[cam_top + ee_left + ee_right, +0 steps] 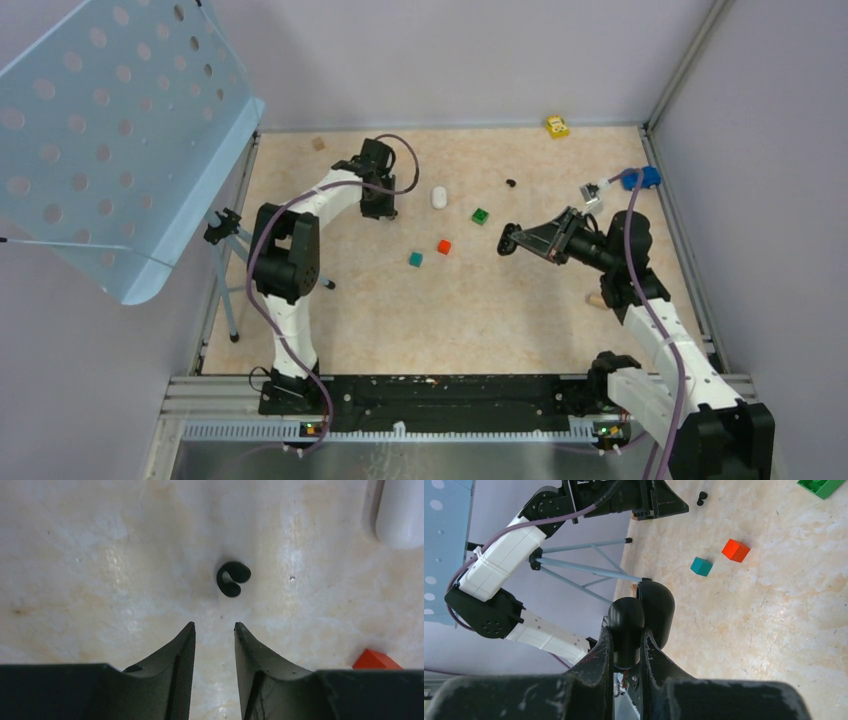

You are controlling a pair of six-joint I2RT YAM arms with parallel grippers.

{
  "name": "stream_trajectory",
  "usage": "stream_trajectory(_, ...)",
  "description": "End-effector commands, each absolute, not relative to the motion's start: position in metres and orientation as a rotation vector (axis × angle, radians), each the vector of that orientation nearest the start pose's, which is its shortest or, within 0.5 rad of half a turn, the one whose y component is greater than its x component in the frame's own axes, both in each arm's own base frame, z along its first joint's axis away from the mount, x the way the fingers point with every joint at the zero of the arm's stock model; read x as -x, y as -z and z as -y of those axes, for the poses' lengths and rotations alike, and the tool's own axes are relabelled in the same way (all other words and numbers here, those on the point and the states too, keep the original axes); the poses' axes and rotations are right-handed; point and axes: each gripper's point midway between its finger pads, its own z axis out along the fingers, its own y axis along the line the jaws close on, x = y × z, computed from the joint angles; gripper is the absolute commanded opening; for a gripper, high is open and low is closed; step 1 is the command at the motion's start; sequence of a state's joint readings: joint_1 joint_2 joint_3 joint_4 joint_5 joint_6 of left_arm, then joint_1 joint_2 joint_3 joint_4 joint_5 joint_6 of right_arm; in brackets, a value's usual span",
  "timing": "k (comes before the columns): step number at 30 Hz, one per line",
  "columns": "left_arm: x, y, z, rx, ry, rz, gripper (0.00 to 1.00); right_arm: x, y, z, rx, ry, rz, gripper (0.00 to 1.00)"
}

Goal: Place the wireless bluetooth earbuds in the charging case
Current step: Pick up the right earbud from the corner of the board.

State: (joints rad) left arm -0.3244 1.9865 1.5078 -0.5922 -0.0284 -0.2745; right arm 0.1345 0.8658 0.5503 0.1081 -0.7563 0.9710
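Observation:
My right gripper [515, 240] is shut on a black charging case [626, 622] with its lid open, and holds it above the table's right half. My left gripper [214, 626] is open and empty, pointing down at the table. A black earbud [233, 578] lies on the table just beyond its fingertips, in line with the right one. The same earbud shows beside the left gripper in the right wrist view [700, 498]. Another black earbud [511, 183] lies further right at the back. I see no white earbuds.
A white oval object [439, 197] lies right of the left gripper. Green [481, 215], red [444, 246] and teal [415, 259] cubes sit mid-table. A yellow toy [557, 126] and a blue piece [645, 178] lie at the back right. A perforated blue panel [110, 130] on a tripod stands at the left.

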Motion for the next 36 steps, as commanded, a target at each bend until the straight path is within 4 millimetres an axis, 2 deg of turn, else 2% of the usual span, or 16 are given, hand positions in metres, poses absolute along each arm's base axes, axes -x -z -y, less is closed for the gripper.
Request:
stream_trajectory(1, -0.465, -0.069, 0.148, -0.062, 0.097, -2.566, 0.39, -0.254, -0.258, -0.181, -0.147, -1.426, -1.901, 0.0)
stream_trajectory(7, -0.481, -0.066, 0.15, -0.055, 0.135, -2.542, 0.38, -0.258, -0.26, -0.181, -0.14, -1.423, -1.903, 0.0)
stream_trajectory(11, -0.484, -0.06, 0.153, -0.055, 0.159, -2.554, 0.38, -0.259, -0.259, -0.182, -0.14, -1.425, -1.906, 0.0)
stream_trajectory(20, -0.479, -0.044, 0.157, -0.069, 0.192, -2.595, 0.36, -0.26, -0.257, -0.182, -0.142, -1.425, -1.91, 0.0)
stream_trajectory(36, -0.463, -0.046, 0.179, -0.101, 0.373, -2.61, 0.35, -0.261, -0.257, -0.182, -0.148, -1.425, -1.907, 0.0)
